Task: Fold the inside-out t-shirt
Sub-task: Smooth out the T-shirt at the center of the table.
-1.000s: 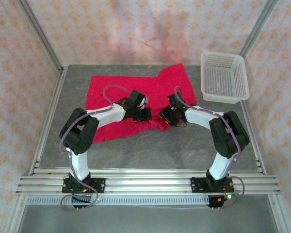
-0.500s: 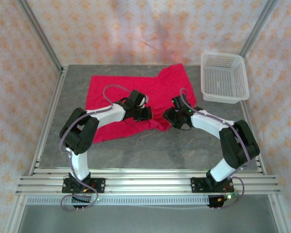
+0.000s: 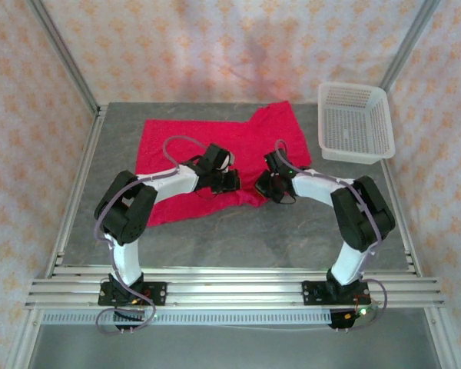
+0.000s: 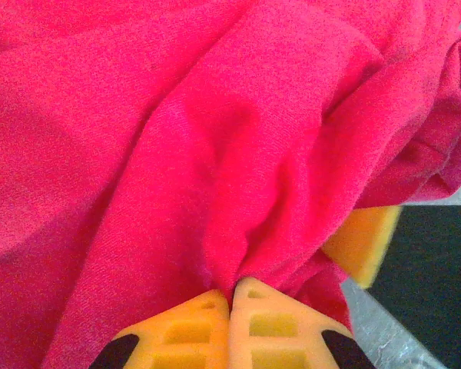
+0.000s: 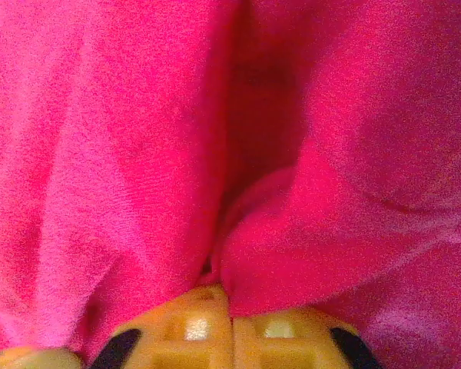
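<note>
Left end effector (image 4: 232, 284) and right end effector (image 5: 229, 294) each clench the one t-shirt (image 3: 184, 142); one basket (image 3: 356, 123) nearby

Both arms bend inward, elbows out. The left gripper (image 3: 229, 181) and right gripper (image 3: 267, 184) face each other, each pinched tight on the shirt (image 3: 184, 142).

Top view high behind, facing down and forward, both wrist views very close, all sharing the t-shirt (image 3: 246, 138)
</note>
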{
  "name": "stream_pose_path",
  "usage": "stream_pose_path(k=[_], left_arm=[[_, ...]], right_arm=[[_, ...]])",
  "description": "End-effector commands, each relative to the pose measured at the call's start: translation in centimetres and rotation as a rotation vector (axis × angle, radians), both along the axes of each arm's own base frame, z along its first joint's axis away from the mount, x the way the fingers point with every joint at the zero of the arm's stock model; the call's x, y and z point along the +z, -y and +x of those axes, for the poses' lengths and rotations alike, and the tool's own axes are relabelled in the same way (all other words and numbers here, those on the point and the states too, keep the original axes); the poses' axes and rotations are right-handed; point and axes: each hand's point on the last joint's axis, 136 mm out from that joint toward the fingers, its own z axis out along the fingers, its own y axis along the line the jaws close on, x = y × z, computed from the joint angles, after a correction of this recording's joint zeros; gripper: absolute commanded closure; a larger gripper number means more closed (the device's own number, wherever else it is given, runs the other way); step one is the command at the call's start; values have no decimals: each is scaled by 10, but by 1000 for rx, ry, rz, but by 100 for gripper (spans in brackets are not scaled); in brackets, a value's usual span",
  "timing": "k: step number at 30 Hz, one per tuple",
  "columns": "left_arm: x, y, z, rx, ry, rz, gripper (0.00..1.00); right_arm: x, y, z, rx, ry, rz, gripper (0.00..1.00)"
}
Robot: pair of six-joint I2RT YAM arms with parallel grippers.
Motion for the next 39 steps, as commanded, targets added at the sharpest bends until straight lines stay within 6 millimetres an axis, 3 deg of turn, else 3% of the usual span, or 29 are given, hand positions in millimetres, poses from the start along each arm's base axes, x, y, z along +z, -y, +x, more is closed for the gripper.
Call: stream_pose_path(k=[1,5,7,10,12,14,19,21,24,27,29,34,36,39], left_arm=[[3,-6,1,-3,9,12,100],[7,-16,8,8,20,48,100],[11,-23,13,27,26,57,100],[17,-33,20,54,36,66,100],[20,-35,21,59,43,68,100],[22,-32,22,60,44,52,100],[18,-18,18,43,35,28,100],[16,-12,14,27,32,35,100],[16,-5,11,5,31,41,100],[23,1,7,-11,45,43,100],[26,5,3,-23,55,43,100],[22,11,-5,-42,46,51,100],[18,10,-7,-35,38,53,100],[13,9,-9,-27,30,49,100]], right_arm=[[40,9,0,30,73,-51,100],[88,37,-20,79,161,-159,100],[108,65,-37,76,195,-242,100],[120,108,-66,13,235,-312,100],[116,130,-85,-36,256,-327,100],[98,143,-104,-81,255,-324,100],[31,142,-139,-150,146,-220,94],[32,146,-137,-155,143,-255,92],[52,152,-125,-144,175,-318,84],[72,151,-114,-118,198,-352,69],[82,143,-107,-97,222,-335,64],[84,82,-87,-6,268,-121,79],[79,54,-83,56,253,-84,86],[72,17,-78,149,232,-105,88]])
